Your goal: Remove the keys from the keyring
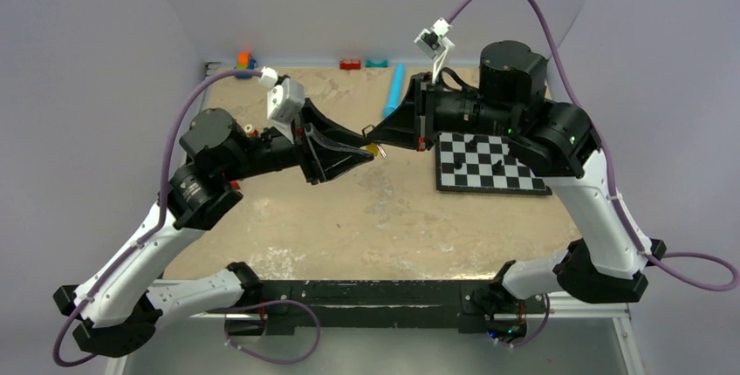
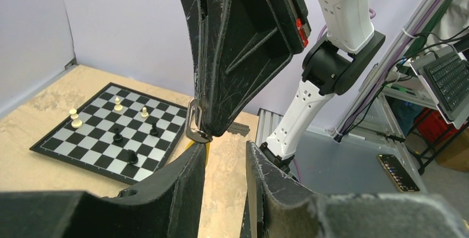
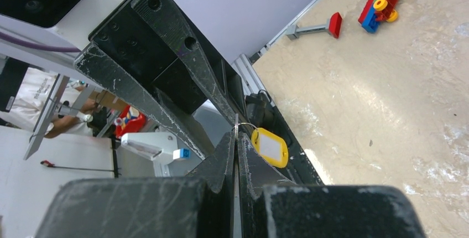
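Both grippers meet in mid-air over the table's middle. My right gripper (image 1: 377, 143) (image 3: 236, 136) is shut on a flat silver key, seen edge-on between its fingers. In the left wrist view the key's looped end (image 2: 193, 123) sticks out on one side of those fingers and its blade (image 2: 239, 129) on the other. A thin wire keyring (image 3: 248, 125) hangs from it and carries a yellow tag (image 3: 270, 146) (image 1: 373, 151) with a white window. My left gripper (image 1: 368, 157) (image 2: 224, 150) is open just below, with only a yellow sliver (image 2: 206, 150) showing at its left finger (image 2: 191, 174).
A chessboard (image 1: 489, 170) (image 2: 105, 158) with several pieces lies on the right of the table. A light-blue cylinder (image 1: 395, 87) and toy blocks (image 1: 245, 60) (image 3: 384, 3) sit along the far edge. The wooden tabletop (image 1: 366, 227) stretches below the grippers.
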Controlling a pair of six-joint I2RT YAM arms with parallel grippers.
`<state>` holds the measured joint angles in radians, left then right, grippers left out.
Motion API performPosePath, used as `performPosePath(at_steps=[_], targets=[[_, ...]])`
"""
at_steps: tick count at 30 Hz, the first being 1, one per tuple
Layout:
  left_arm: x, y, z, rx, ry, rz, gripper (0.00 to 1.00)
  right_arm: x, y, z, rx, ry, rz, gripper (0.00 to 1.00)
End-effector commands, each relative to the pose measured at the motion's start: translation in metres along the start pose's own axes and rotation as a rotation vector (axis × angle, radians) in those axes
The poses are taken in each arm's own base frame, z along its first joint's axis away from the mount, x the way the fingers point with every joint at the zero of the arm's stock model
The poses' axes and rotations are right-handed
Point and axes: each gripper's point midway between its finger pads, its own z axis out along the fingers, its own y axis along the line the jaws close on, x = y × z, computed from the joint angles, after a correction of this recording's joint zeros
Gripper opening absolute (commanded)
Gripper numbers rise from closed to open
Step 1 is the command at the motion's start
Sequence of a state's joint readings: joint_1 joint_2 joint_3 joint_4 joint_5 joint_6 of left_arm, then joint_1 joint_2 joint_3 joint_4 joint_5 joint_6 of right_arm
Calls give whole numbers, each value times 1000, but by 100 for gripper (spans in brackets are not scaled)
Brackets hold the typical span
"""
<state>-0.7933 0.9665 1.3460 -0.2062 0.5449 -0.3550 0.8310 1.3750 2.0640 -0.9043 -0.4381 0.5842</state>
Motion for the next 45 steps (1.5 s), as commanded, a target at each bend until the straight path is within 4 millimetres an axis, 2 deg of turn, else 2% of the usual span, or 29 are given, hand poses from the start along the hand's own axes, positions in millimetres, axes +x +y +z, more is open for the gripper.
performPosePath(at_steps=[1, 4, 8, 14, 19, 23, 27, 34, 40, 45], targets=[[-18, -4, 1, 17, -62, 62, 36, -6, 8, 2, -34, -17, -7, 0], [-19, 1, -1, -15, -64, 87, 36, -7, 8, 2, -32, -20, -3, 0], [-22, 8, -10, -78, -64, 136, 43, -10, 7, 1, -16, -37, 9, 0], [-18, 15, -17, -120, -64, 170, 50, -11, -13, 8, 104, -32, 102, 0], [-7, 22, -18, -139, -53, 197, 50, -9, -23, 13, 155, -26, 149, 0], [-3, 26, -28, -171, -55, 260, 47, -4, -31, 18, 184, 0, 172, 0], [14, 33, -29, -171, -22, 321, 46, 0, -37, 20, 210, 18, 188, 0], [45, 45, -16, -134, -65, 327, 48, 13, -52, 17, 282, 37, 225, 0], [43, 53, -12, -166, -90, 316, 49, 16, -53, 18, 278, 49, 218, 0], [37, 51, -20, -185, -79, 356, 49, 18, -54, 19, 275, 57, 205, 0]])
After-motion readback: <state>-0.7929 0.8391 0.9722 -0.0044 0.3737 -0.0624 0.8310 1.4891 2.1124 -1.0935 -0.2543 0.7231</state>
